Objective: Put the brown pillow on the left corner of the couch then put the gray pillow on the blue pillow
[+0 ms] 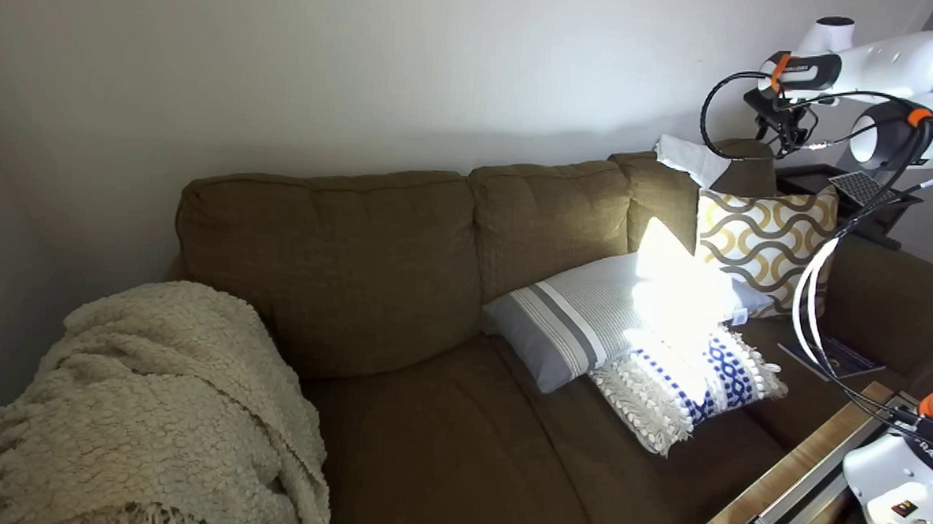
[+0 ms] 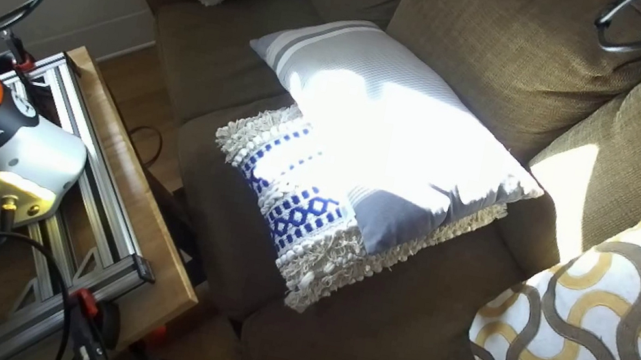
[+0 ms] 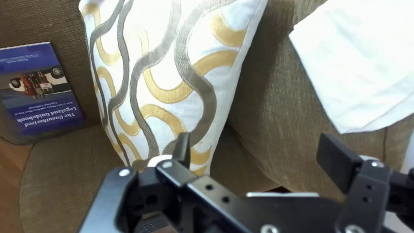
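Note:
The brown pillow (image 1: 767, 232) stands upright at the couch (image 1: 340, 264) end away from the blanket, near the armrest. It also shows in an exterior view (image 2: 607, 349) and the wrist view (image 3: 168, 81). It covers part of the left corner of the couch (image 1: 866, 303). The gray pillow (image 1: 562, 317) lies on top of the blue pillow (image 1: 733, 372), covering much of it; the overlap also shows in an exterior view, with the gray pillow (image 2: 374, 61) above the blue pillow (image 2: 304, 217). My gripper (image 3: 260, 154) is open and empty, above the couch near the brown pillow.
A white cloth (image 3: 359, 64) hangs over the couch back. A blue guidebook (image 3: 40, 90) lies on the seat beside the brown pillow. A cream blanket (image 1: 169, 406) covers the far end. The robot base stands on a wooden table (image 2: 159, 270) in front of the couch.

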Tool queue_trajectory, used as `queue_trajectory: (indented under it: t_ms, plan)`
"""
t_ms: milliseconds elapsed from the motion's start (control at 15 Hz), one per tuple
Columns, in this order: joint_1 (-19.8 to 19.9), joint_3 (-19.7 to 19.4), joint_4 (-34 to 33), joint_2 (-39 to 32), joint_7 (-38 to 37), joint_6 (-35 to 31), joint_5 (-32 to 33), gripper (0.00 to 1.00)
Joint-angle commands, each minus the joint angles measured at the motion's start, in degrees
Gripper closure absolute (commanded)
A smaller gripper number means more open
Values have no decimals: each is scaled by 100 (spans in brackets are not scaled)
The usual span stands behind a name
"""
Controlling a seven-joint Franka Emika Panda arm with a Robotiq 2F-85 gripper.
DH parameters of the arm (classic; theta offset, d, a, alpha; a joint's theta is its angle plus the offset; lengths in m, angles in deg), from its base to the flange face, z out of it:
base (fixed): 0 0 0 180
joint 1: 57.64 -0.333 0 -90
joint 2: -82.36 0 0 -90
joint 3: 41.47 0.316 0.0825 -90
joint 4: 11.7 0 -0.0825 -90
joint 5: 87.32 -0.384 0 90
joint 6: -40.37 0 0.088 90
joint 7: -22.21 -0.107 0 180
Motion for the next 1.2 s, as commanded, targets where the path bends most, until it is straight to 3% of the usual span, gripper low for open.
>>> queue_trajectory:
  t_ms: [0,733,1133]
  plan:
    - [-344,181,828,570,893,143,81,0]
    - [-1375,487,3538,2419,3561,205,205,0]
    - [-1783,454,4981,3695,4739,794,903,0]
